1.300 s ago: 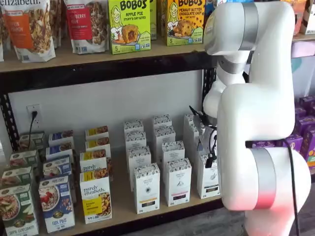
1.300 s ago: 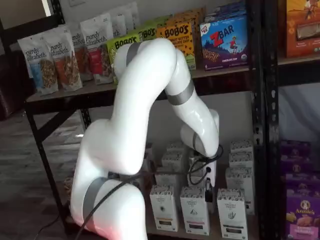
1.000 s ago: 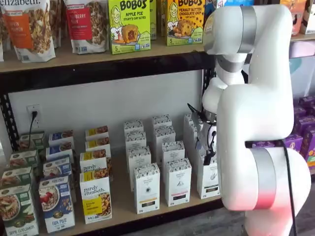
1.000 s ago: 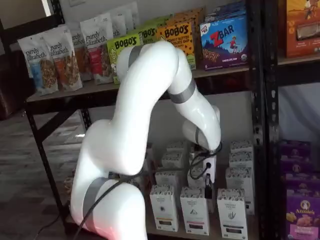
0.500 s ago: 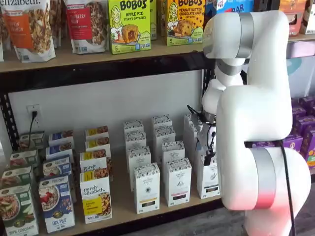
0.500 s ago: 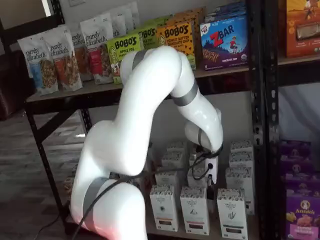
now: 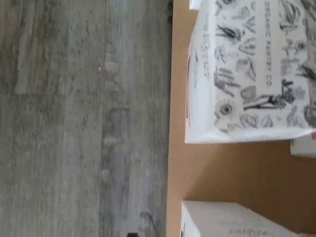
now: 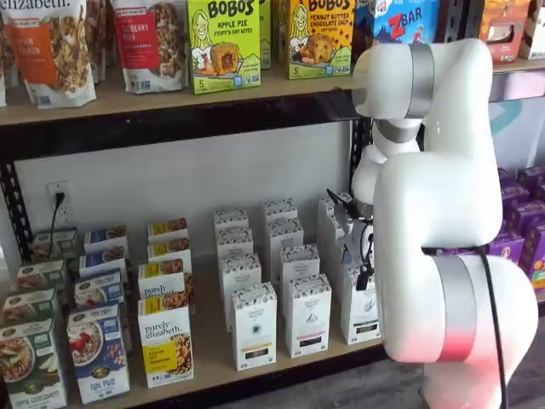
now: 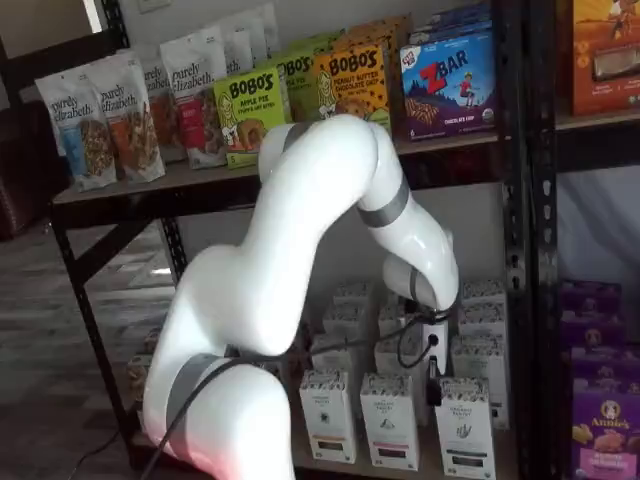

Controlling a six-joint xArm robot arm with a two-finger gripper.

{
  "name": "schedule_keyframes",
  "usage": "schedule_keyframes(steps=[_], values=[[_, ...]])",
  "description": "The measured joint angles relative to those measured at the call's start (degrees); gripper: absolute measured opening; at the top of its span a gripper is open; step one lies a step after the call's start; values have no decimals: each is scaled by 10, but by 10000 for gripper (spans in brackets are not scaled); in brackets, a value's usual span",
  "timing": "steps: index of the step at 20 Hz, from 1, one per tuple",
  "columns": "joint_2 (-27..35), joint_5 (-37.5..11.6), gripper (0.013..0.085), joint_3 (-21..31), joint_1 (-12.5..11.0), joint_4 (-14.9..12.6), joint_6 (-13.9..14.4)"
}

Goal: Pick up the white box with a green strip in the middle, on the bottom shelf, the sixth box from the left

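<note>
The white box (image 8: 358, 317) stands at the front of the right-hand column of tall white cartons on the bottom shelf (image 8: 213, 362); my arm hides its right edge. It also shows in a shelf view (image 9: 465, 428). My gripper (image 8: 363, 274) hangs just above and in front of it, also seen in a shelf view (image 9: 434, 385). Only a dark finger and cable show side-on, so I cannot tell whether it is open or shut. The wrist view shows a white carton top (image 7: 247, 74) with black plant speckles on the wood board (image 7: 222, 168); I cannot tell which box it is.
Two more columns of like white cartons (image 8: 254, 325) (image 8: 306, 313) stand to the left, then purely elizabeth boxes (image 8: 166, 341) and cereal boxes (image 8: 98, 351). A black rack post (image 9: 525, 250) stands right of the target. The upper shelf holds Bobo's boxes (image 8: 223, 43). The grey floor (image 7: 74, 123) lies past the board edge.
The arm has swung right and the gripper has shifted toward the right-hand column of white cartons, slightly lower. No box has moved.
</note>
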Motion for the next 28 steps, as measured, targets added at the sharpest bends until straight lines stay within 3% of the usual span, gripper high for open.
schedule_keyframes(steps=[10, 20, 26, 28], values=[[71, 18, 850, -86, -4, -32, 25], [104, -8, 850, -107, -2, -69, 57], [120, 7, 850, -130, -4, -93, 77], [123, 13, 810, -135, -3, -100, 83]])
